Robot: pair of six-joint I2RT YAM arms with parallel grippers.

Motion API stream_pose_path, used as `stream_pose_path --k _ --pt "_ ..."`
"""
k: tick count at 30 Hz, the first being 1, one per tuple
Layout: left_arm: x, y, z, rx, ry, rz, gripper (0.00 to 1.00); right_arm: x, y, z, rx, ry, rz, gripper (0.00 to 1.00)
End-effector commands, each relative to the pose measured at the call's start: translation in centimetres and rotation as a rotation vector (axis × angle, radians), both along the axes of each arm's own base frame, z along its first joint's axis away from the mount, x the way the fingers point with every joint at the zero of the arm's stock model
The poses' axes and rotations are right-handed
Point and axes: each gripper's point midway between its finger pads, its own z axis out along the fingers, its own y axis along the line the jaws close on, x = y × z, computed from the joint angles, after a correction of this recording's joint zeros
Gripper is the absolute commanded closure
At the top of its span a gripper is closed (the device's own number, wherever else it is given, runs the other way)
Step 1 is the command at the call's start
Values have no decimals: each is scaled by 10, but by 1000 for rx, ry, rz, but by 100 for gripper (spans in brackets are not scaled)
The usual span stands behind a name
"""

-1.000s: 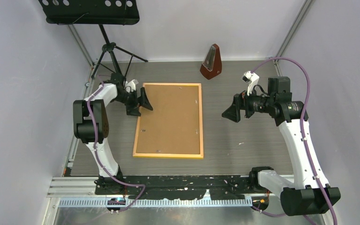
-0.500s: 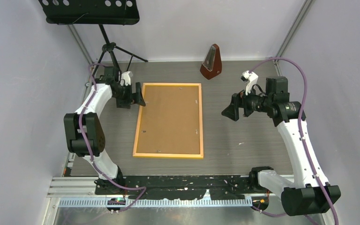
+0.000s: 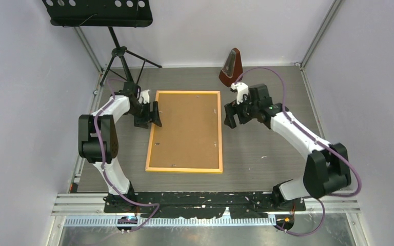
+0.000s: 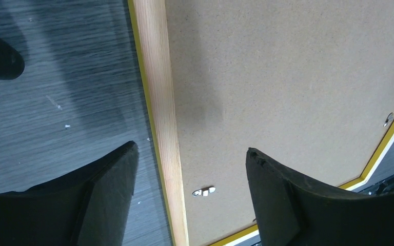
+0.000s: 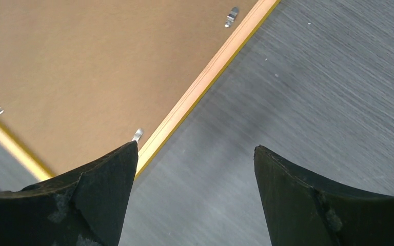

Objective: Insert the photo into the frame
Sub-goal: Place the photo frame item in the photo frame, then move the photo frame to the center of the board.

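1. Frame [image 3: 184,169] lies flat on table [image 3: 267,138], centre of top view, brown backing sheet [image 3: 187,130] facing up.
2. Left gripper [image 3: 157,114]: jaws apart, straddling frame's left strip, upper left.
3. Right gripper [image 3: 228,115]: jaws apart, beside frame's right strip, upper right.

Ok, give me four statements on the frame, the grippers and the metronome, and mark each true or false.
1. The frame lies flat with its brown backing board facing up. True.
2. The left gripper is shut on the frame's strip. False: it is open, astride the strip.
3. The right gripper is open. True.
4. The metronome stands on the backing board. False: it stands on the table, beyond the frame's far edge.
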Motion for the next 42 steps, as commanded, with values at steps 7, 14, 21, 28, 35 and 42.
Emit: stream_pose_path --k 7,14,21,28,35,42 --pt "-1 -16 1 -99 -42 -51 34 61 32 -62 4 60 -138 16" --pt "-11 -26 1 -162 -20 -45 42 59 47 -99 16 188 -128 26" --pt "-19 -36 -1 -210 -2 -60 51 52 52 -110 26 232 -113 45" --pt "-34 -56 -1 -225 13 -123 54 37 40 -113 -20 241 -95 66" --pt "-59 -94 -3 -236 44 -262 50 11 20 -102 -46 226 -27 77" --pt "-73 -127 -7 -254 74 -334 50 -10 2 -103 -95 218 -15 80"
